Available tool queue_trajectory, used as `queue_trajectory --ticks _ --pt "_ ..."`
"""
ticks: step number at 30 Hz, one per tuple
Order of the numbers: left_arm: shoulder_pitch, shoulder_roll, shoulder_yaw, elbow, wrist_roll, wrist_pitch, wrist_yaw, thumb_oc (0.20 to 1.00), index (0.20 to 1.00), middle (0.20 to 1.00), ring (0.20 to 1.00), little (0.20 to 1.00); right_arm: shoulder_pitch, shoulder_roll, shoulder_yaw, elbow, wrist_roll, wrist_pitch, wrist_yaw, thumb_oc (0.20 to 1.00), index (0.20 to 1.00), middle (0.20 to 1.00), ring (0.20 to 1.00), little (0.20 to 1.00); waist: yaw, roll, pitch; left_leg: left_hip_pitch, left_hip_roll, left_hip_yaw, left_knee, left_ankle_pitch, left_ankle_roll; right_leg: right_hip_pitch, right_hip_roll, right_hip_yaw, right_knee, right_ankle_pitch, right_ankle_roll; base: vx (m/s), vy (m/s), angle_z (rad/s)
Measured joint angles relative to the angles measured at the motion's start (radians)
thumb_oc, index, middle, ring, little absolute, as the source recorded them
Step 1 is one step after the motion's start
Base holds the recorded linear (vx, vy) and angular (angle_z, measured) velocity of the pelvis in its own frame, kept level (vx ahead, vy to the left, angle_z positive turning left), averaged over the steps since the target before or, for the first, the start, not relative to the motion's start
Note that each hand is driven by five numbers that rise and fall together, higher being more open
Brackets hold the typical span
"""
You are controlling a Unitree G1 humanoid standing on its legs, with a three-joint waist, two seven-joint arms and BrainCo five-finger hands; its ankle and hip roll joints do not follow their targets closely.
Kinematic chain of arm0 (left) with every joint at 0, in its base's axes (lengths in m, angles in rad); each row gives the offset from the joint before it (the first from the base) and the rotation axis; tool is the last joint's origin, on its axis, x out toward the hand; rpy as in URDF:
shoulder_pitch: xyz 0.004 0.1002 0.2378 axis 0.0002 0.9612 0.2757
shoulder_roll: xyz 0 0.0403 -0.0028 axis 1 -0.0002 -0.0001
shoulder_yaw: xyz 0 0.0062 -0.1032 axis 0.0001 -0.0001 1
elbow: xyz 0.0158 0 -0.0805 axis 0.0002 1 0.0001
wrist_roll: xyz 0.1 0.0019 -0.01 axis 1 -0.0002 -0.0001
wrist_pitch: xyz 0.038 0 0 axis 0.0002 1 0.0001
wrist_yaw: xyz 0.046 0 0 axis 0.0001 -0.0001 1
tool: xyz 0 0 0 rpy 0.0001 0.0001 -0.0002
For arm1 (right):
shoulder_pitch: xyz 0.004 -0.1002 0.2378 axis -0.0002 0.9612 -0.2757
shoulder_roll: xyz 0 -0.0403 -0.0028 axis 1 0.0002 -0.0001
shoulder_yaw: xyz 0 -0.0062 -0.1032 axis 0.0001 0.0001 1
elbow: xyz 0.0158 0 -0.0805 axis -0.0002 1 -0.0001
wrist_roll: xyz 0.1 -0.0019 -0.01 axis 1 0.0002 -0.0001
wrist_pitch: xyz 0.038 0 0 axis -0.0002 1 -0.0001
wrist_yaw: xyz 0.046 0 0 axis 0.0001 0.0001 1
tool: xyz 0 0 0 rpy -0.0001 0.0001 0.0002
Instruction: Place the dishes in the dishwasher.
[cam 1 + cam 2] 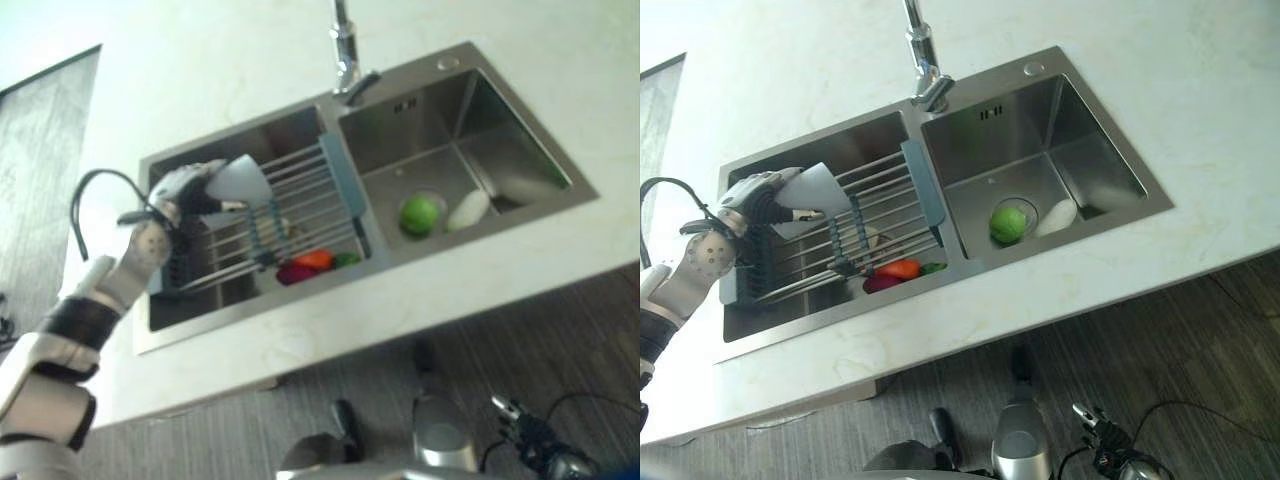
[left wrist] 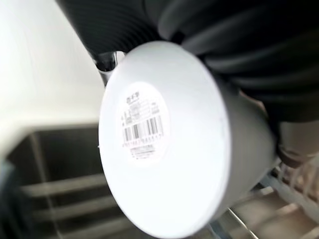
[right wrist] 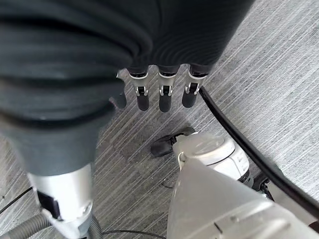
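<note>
A white cup is held in the curled fingers of the left hand, base outward, above the wire rack set across the left basin of the sink. No dishwasher is seen beside the sink. The grip is judged to sit near the rim; a slip could drop the cup onto the rack bars. The right hand hangs idle, fingers relaxed and empty, over the floor.
</note>
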Motion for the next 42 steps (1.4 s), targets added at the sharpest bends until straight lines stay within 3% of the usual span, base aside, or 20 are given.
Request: queue_trajectory --ticks 1,4,8,11,13,17,19,20,21,22,23,25,28,30,31,32,34,38,40,42 --pt "0.025 0.018 0.052 -0.033 0.000 -0.015 0.065 0.200 0.200 0.200 0.200 0.200 0.036 0.008 0.001 0.017 -0.001 0.000 0.000 1.000 1.000 1.000 1.000 1.000 0.033 0.004 -0.052 0.003 0.006 -0.019 -0.001 -0.001 -0.001 0.014 0.000 -0.012 0.000 -0.015 0.002 -0.03 -0.082 0.46" --pt "0.174 0.032 0.218 -0.129 -0.010 -0.046 0.140 0.200 0.200 0.200 0.200 0.200 0.046 0.025 -0.001 0.037 -0.001 0.000 -0.002 1.000 1.000 1.000 1.000 1.000 0.065 0.007 -0.105 0.016 0.012 -0.050 -0.006 -0.003 -0.004 0.046 -0.001 -0.046 0.000 -0.028 0.004 -0.02 -0.068 0.34" --pt "0.419 0.000 0.358 -0.202 -0.041 -0.060 0.210 0.200 0.200 0.200 0.200 0.200 0.048 0.043 -0.001 0.039 -0.006 0.005 0.004 1.000 1.000 1.000 1.000 1.000 0.148 0.011 -0.193 0.017 0.021 -0.099 -0.006 -0.003 -0.004 0.078 -0.004 -0.094 0.000 -0.041 0.004 -0.05 -0.136 0.36" --pt "0.583 -0.140 0.465 -0.216 -0.063 -0.067 0.278 0.200 0.200 0.200 0.200 0.200 0.047 0.056 0.001 0.075 -0.061 0.018 0.033 1.000 1.000 1.000 1.000 1.000 0.214 -0.009 -0.213 0.011 0.042 -0.163 -0.006 0.006 -0.015 0.108 0.012 -0.154 -0.001 -0.063 0.000 -0.06 -0.213 0.55" --pt "0.629 -0.155 0.474 -0.214 -0.075 -0.056 0.294 0.200 0.200 0.200 0.200 0.200 0.039 0.054 0.003 0.084 -0.080 0.022 0.043 1.000 1.000 1.000 1.000 1.000 0.264 -0.016 -0.217 0.007 0.058 -0.191 0.000 0.013 -0.021 0.122 0.025 -0.180 0.000 -0.074 0.000 -0.09 -0.249 0.44" --pt "0.692 -0.199 0.541 -0.222 -0.076 -0.062 0.332 0.200 0.200 0.200 0.200 0.200 0.027 0.043 0.011 0.125 -0.128 0.021 0.068 1.000 1.000 1.000 1.000 1.000 0.300 -0.002 -0.212 -0.048 0.076 -0.266 0.019 0.037 -0.040 0.129 0.048 -0.234 0.001 -0.090 -0.013 -0.15 -0.133 0.60" --pt "0.686 -0.202 0.563 -0.209 -0.076 -0.100 0.331 0.200 0.200 0.200 0.200 0.200 0.029 0.032 0.008 0.143 -0.126 0.020 0.077 1.000 1.000 1.000 1.000 1.000 0.300 0.021 -0.198 -0.099 0.083 -0.339 0.016 0.072 -0.060 0.122 0.054 -0.276 0.000 -0.100 -0.020 -0.22 -0.072 1.05" --pt "0.684 -0.202 0.571 -0.203 -0.077 -0.107 0.326 0.200 0.200 0.200 0.200 0.200 0.030 0.029 0.008 0.153 -0.123 0.020 0.077 1.000 1.000 1.000 1.000 1.000 0.300 0.026 -0.189 -0.117 0.093 -0.338 0.014 0.066 -0.040 0.121 0.061 -0.281 0.001 -0.110 -0.034 -0.25 -0.044 1.15" --pt "0.680 -0.199 0.575 -0.196 -0.080 -0.122 0.322 0.200 0.200 0.200 0.200 0.200 0.033 0.029 0.005 0.157 -0.115 0.020 0.076 1.000 1.000 1.000 1.000 1.000 0.304 0.038 -0.175 -0.136 0.117 -0.266 0.020 0.042 0.000 0.121 0.071 -0.285 0.008 -0.119 -0.048 -0.28 -0.009 1.32" --pt "0.665 -0.198 0.573 -0.194 -0.080 -0.147 0.315 0.200 0.200 0.200 0.200 0.200 0.034 0.033 -0.003 0.153 -0.108 0.020 0.074 1.000 1.000 1.000 1.000 1.000 0.296 0.025 -0.160 -0.159 0.130 -0.188 0.006 -0.006 0.057 0.097 0.058 -0.279 0.050 -0.155 -0.058 -0.33 0.064 1.59" --pt "0.632 -0.198 0.575 -0.196 -0.081 -0.172 0.310 0.200 0.200 0.200 0.200 0.200 0.043 0.042 -0.010 0.155 -0.097 0.021 0.071 1.000 1.000 1.000 1.000 1.000 0.283 -0.008 -0.151 -0.169 0.112 -0.116 0.021 -0.018 0.042 0.070 0.009 -0.306 0.059 -0.162 -0.074 -0.32 0.112 1.52" --pt "0.577 -0.191 0.565 -0.196 -0.079 -0.204 0.310 0.200 0.200 0.200 0.200 0.200 0.037 0.042 -0.036 0.147 -0.085 0.009 0.051 1.000 1.000 1.000 1.000 1.000 0.276 -0.076 -0.141 -0.190 0.089 0.039 0.245 -0.014 0.031 0.067 -0.065 -0.348 0.047 -0.144 -0.085 -0.30 0.192 1.12" --pt "0.464 -0.185 0.507 -0.207 -0.078 -0.252 0.311 0.200 0.200 0.200 0.200 0.200 0.040 0.020 -0.101 0.143 -0.056 -0.025 0.041 1.000 1.000 1.000 1.000 1.000 0.205 -0.070 -0.140 -0.082 0.132 0.167 0.286 -0.022 0.019 0.055 -0.084 -0.401 0.056 -0.137 -0.084 -0.30 0.384 0.92" --pt "0.368 -0.185 0.439 -0.208 -0.079 -0.252 0.310 0.200 0.200 0.200 0.200 0.200 0.053 -0.003 -0.130 0.143 -0.057 -0.034 0.042 1.000 1.000 1.000 1.000 1.000 0.158 -0.047 -0.128 -0.015 0.147 0.230 0.201 -0.018 0.013 0.030 -0.104 -0.425 0.088 -0.132 -0.069 -0.22 0.434 0.82" --pt "0.333 -0.186 0.399 -0.207 -0.079 -0.253 0.308 0.200 0.200 0.200 0.200 0.200 0.053 -0.024 -0.154 0.143 -0.058 -0.038 0.043 1.000 1.000 1.000 1.000 1.000 0.136 -0.011 -0.126 0.012 0.135 0.222 0.128 0.046 0.022 0.001 -0.112 -0.419 0.126 -0.129 -0.053 -0.23 0.490 0.53" --pt "0.308 -0.188 0.368 -0.205 -0.078 -0.252 0.304 0.200 0.200 0.200 0.200 0.200 0.055 -0.028 -0.174 0.143 -0.058 -0.043 0.040 1.000 1.000 1.000 1.000 1.000 0.125 -0.003 -0.124 0.017 0.103 0.215 0.073 0.037 0.008 -0.029 -0.136 -0.419 0.156 -0.109 -0.041 -0.20 0.470 0.47" --pt "0.300 -0.217 0.328 -0.207 -0.075 -0.252 0.285 0.200 0.200 0.200 0.200 0.200 0.059 0.011 -0.191 0.144 -0.059 -0.042 0.034 1.000 1.000 1.000 1.000 1.000 0.130 -0.037 -0.119 0.012 0.008 0.164 0.039 0.032 0.009 -0.025 -0.236 -0.434 0.168 -0.056 0.029 -0.20 0.454 0.69" --pt "0.360 -0.213 0.341 -0.267 -0.071 -0.225 0.287 0.200 0.200 0.200 0.200 0.200 0.019 0.089 -0.107 0.062 -0.059 -0.044 0.006 1.000 1.000 1.000 1.000 1.000 0.196 -0.061 -0.122 -0.003 -0.015 0.079 0.038 -0.022 0.003 0.009 -0.272 -0.440 0.161 -0.028 0.052 -0.17 0.296 0.70" --pt "0.388 -0.210 0.345 -0.298 -0.047 -0.207 0.293 0.200 0.200 0.200 0.200 0.200 -0.008 0.123 -0.106 0.025 -0.058 -0.043 -0.013 1.000 1.000 1.000 1.000 1.000 0.230 -0.088 -0.120 -0.013 -0.016 0.040 0.047 -0.025 0.006 0.034 -0.272 -0.380 0.162 -0.028 0.053 -0.10 0.120 0.74" --pt "0.387 -0.208 0.338 -0.350 -0.034 -0.207 0.296 0.200 0.200 0.200 0.200 0.200 -0.009 0.150 -0.108 0.002 -0.057 -0.037 -0.010 1.000 1.000 1.000 1.000 1.000 0.223 -0.113 -0.112 -0.077 -0.028 -0.036 0.123 -0.039 0.026 0.064 -0.302 -0.274 0.195 -0.040 0.067 -0.06 0.011 1.34"
